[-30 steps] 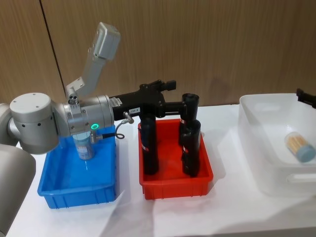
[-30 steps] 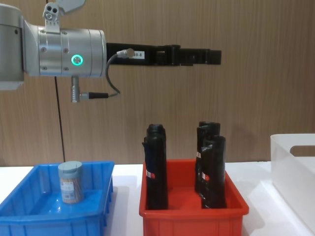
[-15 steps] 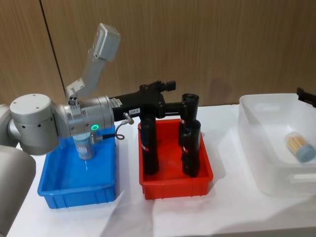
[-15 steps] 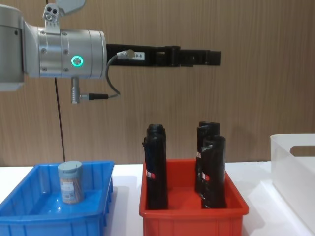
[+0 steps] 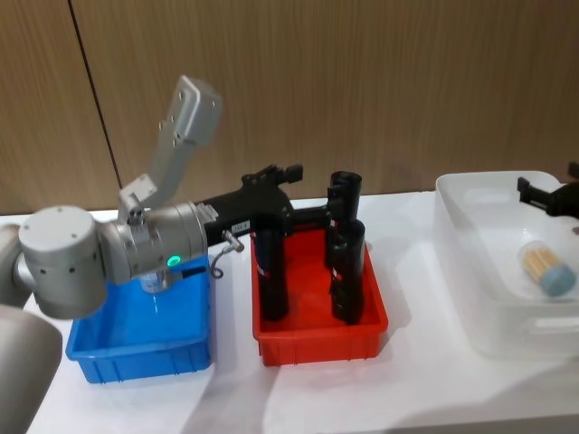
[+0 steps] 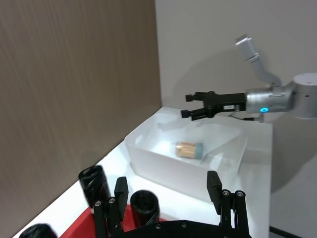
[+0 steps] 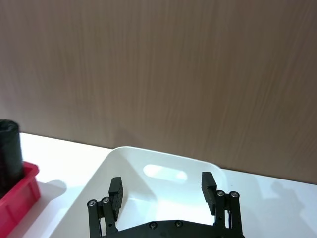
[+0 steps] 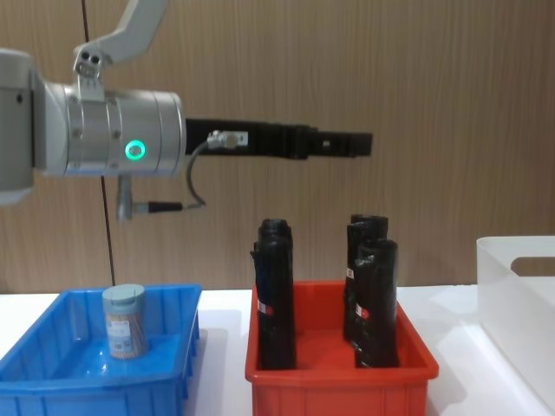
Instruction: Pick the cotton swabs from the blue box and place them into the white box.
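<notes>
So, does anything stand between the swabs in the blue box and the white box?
Yes: the red bin with tall black rolls stands between them, so the cotton swabs probably need lifting over. The left gripper hovers above the rolls, the right gripper above the white box.

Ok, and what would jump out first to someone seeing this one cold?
The left arm's big silver joint with its green light, the open left gripper stretched high above the red bin of tall black rolls in the middle. Then one tub of cotton swabs upright in the blue box at left, another tub on its side in the white box at right, the open right gripper hovering over that box.
</notes>
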`<control>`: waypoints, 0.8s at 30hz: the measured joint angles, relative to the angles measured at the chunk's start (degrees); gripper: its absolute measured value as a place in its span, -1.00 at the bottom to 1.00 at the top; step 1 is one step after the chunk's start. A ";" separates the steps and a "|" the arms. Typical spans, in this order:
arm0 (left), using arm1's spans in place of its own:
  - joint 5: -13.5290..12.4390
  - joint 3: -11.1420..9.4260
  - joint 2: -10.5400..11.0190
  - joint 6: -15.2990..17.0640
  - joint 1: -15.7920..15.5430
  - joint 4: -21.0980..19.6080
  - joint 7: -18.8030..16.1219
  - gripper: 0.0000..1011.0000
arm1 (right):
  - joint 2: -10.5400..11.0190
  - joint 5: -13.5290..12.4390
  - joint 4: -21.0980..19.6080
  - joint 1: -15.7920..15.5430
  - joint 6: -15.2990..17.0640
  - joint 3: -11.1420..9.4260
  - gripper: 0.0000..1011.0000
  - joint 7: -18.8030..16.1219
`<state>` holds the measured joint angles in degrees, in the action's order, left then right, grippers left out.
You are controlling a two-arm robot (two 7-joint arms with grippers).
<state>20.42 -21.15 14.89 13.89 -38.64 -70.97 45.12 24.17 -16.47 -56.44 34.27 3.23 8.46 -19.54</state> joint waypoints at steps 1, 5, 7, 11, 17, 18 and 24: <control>-0.24 -0.14 0.19 -0.34 0.63 -0.56 -1.16 0.99 | -0.06 0.00 -0.57 -0.44 -0.02 0.06 0.98 0.19; -0.74 -0.39 0.57 -1.03 1.97 -1.74 -3.55 0.99 | -0.44 0.00 -3.88 -3.03 -0.13 0.42 0.98 1.34; -1.08 -0.58 0.85 -1.55 2.95 -2.62 -5.29 0.99 | -0.58 0.00 -5.10 -4.01 -0.17 0.55 0.98 1.78; -1.78 -0.96 1.38 -2.55 4.88 -4.36 -8.71 0.99 | -0.87 0.00 -7.84 -6.13 -0.26 0.83 0.98 2.74; -2.59 -1.45 2.02 -3.73 7.16 -6.34 -12.75 0.99 | -1.33 0.00 -12.29 -9.60 -0.38 1.27 0.98 4.27; -2.69 -1.52 2.12 -3.89 7.49 -6.64 -13.30 0.99 | -1.39 0.00 -12.85 -10.06 -0.39 1.33 0.98 4.46; -3.63 -2.02 2.86 -5.28 10.12 -8.96 -18.00 0.99 | -1.89 0.00 -17.24 -13.51 -0.53 1.77 0.98 6.03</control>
<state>16.79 -23.17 17.76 8.61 -28.53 -79.94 27.12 22.28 -16.47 -73.68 20.76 2.70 10.24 -13.50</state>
